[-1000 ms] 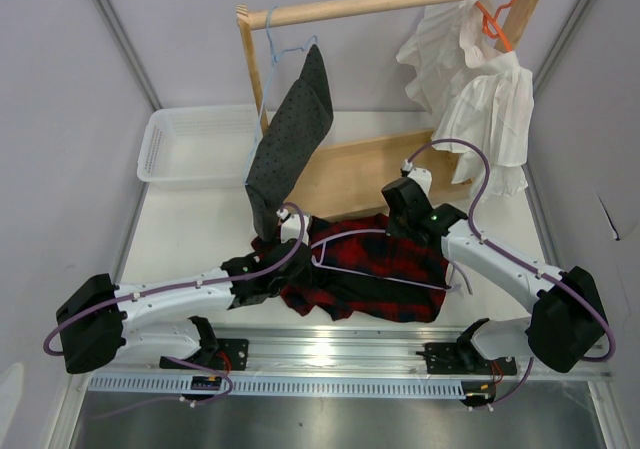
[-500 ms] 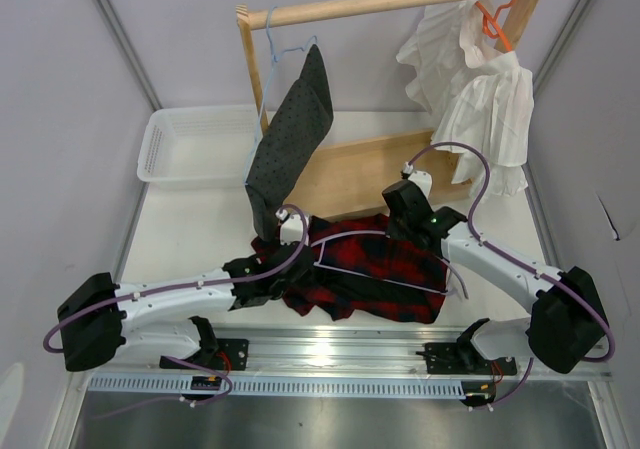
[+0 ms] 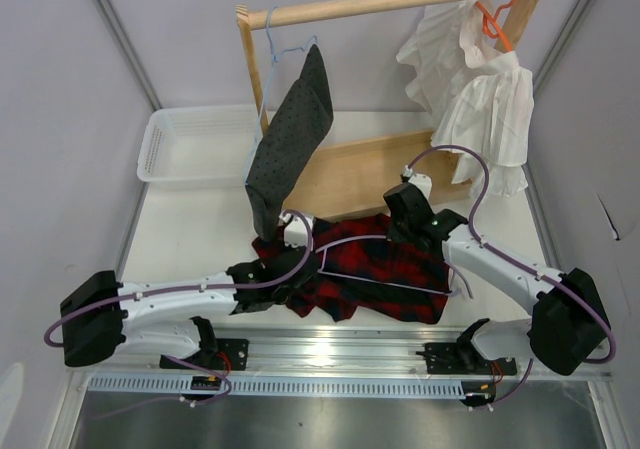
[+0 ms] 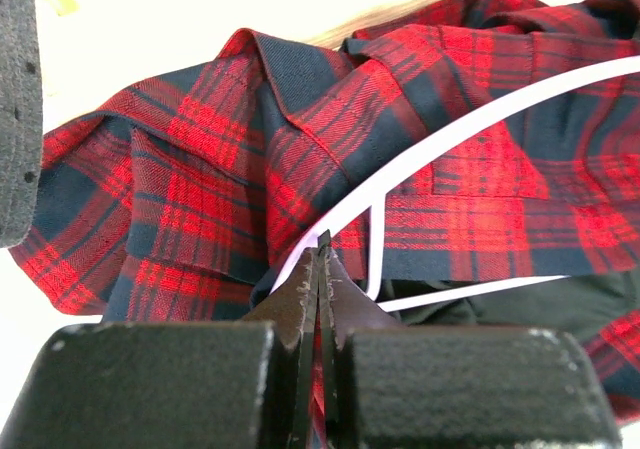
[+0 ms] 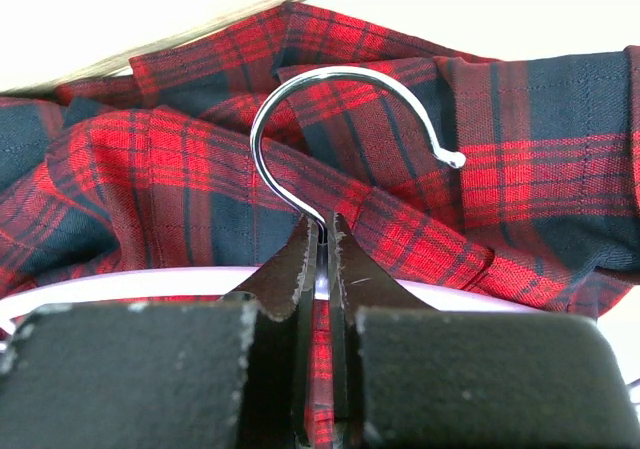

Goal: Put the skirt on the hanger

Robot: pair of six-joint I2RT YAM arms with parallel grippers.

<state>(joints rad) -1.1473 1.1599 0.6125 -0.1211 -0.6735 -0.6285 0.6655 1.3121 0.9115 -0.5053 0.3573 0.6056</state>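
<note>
The red-and-navy plaid skirt (image 3: 385,269) lies crumpled on the table between my arms. The lilac hanger (image 3: 345,239) lies across it, its bar showing in the left wrist view (image 4: 480,119). My left gripper (image 3: 300,272) is at the skirt's left edge; in its wrist view (image 4: 323,244) it is shut on the hanger's end, over the skirt. My right gripper (image 3: 402,235) is at the skirt's far side; in its wrist view (image 5: 322,224) it is shut on the stem of the hanger's silver hook (image 5: 340,79), over the skirt (image 5: 540,169).
A wooden rack (image 3: 390,4) stands at the back. A dark grey speckled garment (image 3: 290,134) hangs from it on a light blue hanger (image 3: 275,44), a white ruffled garment (image 3: 480,99) on an orange hanger (image 3: 500,14). A white basket (image 3: 195,144) sits back left.
My left gripper has risen a little. My right gripper has barely moved.
</note>
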